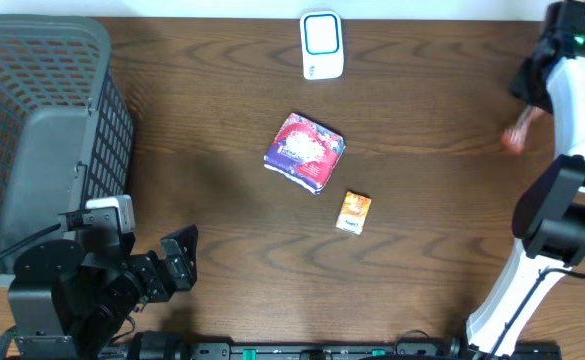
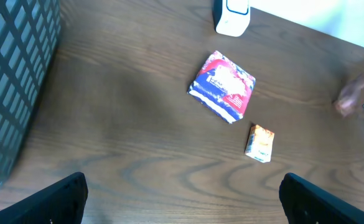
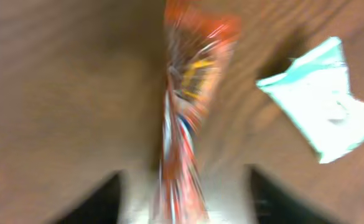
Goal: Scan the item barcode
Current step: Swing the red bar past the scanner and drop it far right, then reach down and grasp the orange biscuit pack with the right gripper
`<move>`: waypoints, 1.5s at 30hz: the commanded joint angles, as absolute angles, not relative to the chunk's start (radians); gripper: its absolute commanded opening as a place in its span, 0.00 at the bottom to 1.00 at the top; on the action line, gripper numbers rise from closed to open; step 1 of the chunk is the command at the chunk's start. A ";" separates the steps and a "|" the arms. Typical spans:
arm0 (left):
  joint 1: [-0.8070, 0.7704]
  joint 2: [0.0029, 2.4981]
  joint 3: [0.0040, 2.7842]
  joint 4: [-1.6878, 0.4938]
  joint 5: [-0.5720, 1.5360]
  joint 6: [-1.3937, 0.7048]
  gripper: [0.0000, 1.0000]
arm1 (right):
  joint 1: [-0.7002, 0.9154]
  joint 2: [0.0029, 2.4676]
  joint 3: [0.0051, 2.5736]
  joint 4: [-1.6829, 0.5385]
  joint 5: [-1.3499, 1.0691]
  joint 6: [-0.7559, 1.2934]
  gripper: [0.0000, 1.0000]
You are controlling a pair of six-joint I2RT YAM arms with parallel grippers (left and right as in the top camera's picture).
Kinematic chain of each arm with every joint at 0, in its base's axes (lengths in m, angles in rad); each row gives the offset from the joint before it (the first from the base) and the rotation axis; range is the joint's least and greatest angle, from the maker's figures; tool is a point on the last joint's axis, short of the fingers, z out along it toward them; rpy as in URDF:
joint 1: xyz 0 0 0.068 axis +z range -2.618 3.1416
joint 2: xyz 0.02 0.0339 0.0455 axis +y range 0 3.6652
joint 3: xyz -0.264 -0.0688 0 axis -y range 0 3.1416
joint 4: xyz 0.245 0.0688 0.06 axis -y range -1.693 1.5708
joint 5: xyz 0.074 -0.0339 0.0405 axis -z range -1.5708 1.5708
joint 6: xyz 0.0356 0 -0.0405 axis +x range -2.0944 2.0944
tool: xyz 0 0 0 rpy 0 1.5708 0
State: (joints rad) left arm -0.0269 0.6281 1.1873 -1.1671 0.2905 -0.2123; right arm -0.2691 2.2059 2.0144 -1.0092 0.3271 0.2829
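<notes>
Packet (image 3: 191,93) hanging loose inside the open right pincer (image 3: 188,186)
Left pincer (image 2: 182,193) is waiting open; right is apparently dropping it beside the teal sachet (image 3: 318,106).

Left arm (image 1: 57,290) sits folded, dark and compact, behind the left gripper (image 1: 180,262); its fingers (image 2: 63,199) stand spread wide, one at each lower corner of the wrist view, nothing between them; right arm (image 1: 570,110), white with a dark elbow, stretches far out from its base; right gripper (image 3: 188,196) points downward, the view blurred; its fingers (image 3: 98,199) are parted well apart.
</notes>
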 commanded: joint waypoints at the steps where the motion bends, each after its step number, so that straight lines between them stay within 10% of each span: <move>1: -0.023 0.630 1.202 -1.167 0.305 -0.211 0.98 | -0.308 2.200 2.004 -1.027 0.356 0.225 0.81; 12: -0.023 0.630 1.202 -1.167 0.305 -0.211 0.98 | -0.291 2.204 1.996 -1.045 -0.021 0.268 0.74; 19: -0.023 0.630 1.202 -1.167 0.305 -0.211 0.98 | -0.234 2.211 1.897 -1.068 -0.103 0.423 0.99; 27: -0.023 0.630 1.202 -1.167 0.305 -0.211 0.98 | -0.113 2.211 1.736 -1.220 -0.643 0.209 0.99; 29: -0.023 0.630 1.202 -1.167 0.305 -0.211 0.98 | -0.071 2.211 1.713 -1.299 -0.642 0.146 0.92; 31: -0.023 0.630 1.202 -1.167 0.305 -0.211 0.98 | -0.033 2.211 1.705 -1.369 -0.642 0.083 0.59; 45: -0.023 0.630 1.202 -1.167 0.305 -0.211 0.98 | 0.159 2.086 1.704 -1.512 -0.505 0.124 0.56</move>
State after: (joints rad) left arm -0.0269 0.6285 1.1877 -1.1671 0.2905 -0.2123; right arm 0.1081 2.1643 1.7061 -1.5040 -0.5819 0.1055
